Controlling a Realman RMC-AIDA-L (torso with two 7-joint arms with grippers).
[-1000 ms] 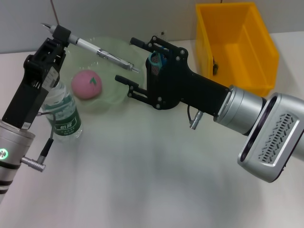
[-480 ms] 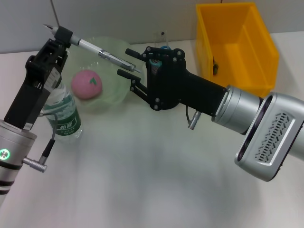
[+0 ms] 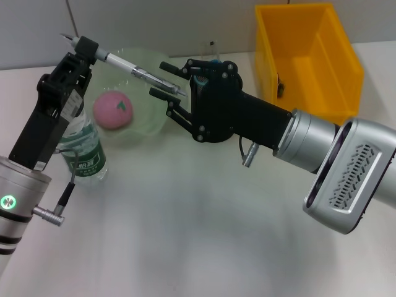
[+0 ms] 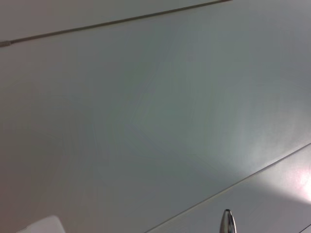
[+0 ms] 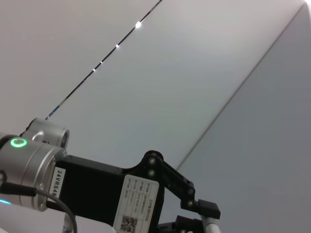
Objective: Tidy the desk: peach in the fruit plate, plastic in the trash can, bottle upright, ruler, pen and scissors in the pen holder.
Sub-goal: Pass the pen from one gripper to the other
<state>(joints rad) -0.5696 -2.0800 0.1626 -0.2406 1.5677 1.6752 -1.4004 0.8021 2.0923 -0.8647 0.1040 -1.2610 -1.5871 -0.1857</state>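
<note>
My left gripper [image 3: 83,49] is shut on a silver pen [image 3: 133,68] and holds it slanted in the air above the plate. The pen's point [image 4: 227,222] shows in the left wrist view. My right gripper [image 3: 158,79] is partly open, and the pen's free end lies between its fingers [image 3: 163,64]. A pink peach [image 3: 113,110] lies in the pale green fruit plate [image 3: 151,124]. The bottle [image 3: 83,151], with a green label, stands upright beside the plate. Only teal bits of the pen holder [image 3: 200,79] show behind the right gripper. The yellow trash can [image 3: 303,55] stands at the back right.
The right wrist view shows my left arm [image 5: 92,187] with its green light [image 5: 19,142] against wall and ceiling. A clear thin strip [image 3: 212,46] sticks up behind the right gripper. Bare white table [image 3: 185,235] fills the front.
My right gripper has partly closed around the pen's free end. The left arm has shifted slightly with the pen.
</note>
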